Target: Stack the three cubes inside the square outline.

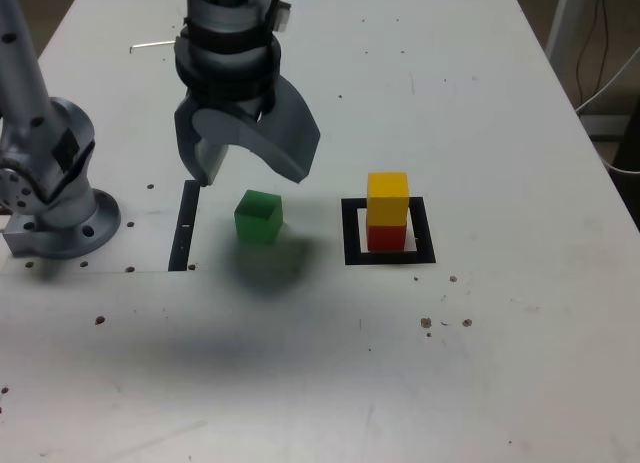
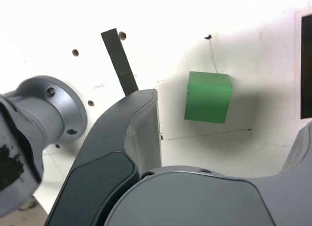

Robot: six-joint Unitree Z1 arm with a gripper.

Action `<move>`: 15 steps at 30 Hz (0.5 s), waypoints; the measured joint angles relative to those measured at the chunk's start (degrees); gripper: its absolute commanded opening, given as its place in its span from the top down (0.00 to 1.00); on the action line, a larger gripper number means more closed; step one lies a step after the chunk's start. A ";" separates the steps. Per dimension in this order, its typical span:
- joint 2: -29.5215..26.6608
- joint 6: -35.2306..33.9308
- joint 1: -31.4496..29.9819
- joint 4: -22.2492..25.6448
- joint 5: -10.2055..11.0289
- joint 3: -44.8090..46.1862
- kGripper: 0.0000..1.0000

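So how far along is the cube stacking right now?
Two of three look done: the yellow cube sits on the red cube inside the square outline. In hand: nothing yet; the gripper hangs open just above the green cube, which rests on the table between the black strip and the outline. Left: grasp green and place it on yellow.

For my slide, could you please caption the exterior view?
Open pincer above green cube; yellow on red in outline.

Open jaws above green cube (image 1: 258,216)
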 measured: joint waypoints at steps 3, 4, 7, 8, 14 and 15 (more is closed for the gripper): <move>0.60 2.86 -0.51 -0.12 -0.07 0.00 0.01; 0.74 3.45 -0.70 -0.12 -0.07 0.00 0.01; 1.03 4.79 -1.24 0.00 -0.04 0.09 0.01; 1.09 4.94 -1.28 0.08 -0.02 0.17 0.01; 1.44 5.31 -1.28 0.28 0.00 0.17 0.01; 1.55 5.31 -1.28 0.28 0.00 0.17 0.01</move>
